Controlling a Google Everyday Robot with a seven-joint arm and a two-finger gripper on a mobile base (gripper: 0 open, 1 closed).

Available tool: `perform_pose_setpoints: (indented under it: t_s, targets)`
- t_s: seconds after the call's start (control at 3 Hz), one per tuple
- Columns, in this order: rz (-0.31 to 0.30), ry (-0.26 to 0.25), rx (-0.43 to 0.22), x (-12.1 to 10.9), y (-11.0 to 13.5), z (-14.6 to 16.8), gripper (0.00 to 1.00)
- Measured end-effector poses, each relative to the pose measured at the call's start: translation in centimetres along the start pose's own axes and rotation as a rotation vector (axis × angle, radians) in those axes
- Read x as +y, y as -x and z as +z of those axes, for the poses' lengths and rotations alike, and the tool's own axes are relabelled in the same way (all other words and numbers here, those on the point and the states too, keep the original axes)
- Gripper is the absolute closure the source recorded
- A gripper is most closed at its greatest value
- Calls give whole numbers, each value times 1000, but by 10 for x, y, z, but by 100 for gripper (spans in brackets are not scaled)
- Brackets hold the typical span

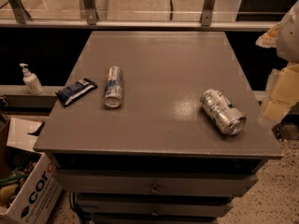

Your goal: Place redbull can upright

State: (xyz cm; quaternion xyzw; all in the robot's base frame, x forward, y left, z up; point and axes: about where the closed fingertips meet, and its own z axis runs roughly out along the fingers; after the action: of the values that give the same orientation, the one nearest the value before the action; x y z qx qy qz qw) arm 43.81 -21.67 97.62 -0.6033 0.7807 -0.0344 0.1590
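The redbull can [113, 87] is slim, blue and silver. It lies on its side on the left half of the grey table top [163, 59], with one silver end facing the front edge. My gripper [280, 90] shows as pale cream parts at the right edge of the camera view, beyond the table's right side. It is far from the redbull can and touches nothing on the table.
A dark blue snack packet [76, 91] lies just left of the redbull can near the table's left edge. A fatter silver can with green markings [223, 112] lies on its side at the front right. A pump bottle [31, 80] and a cardboard box [25, 190] stand left of the table.
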Motion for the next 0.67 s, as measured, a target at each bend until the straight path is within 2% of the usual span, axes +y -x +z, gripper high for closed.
perform_pose_setpoints:
  t_s: [0.33, 0.67]
  targets:
    - [0, 0, 0, 0, 0, 0, 0]
    - [-57, -17, -9, -2, 14, 5, 0]
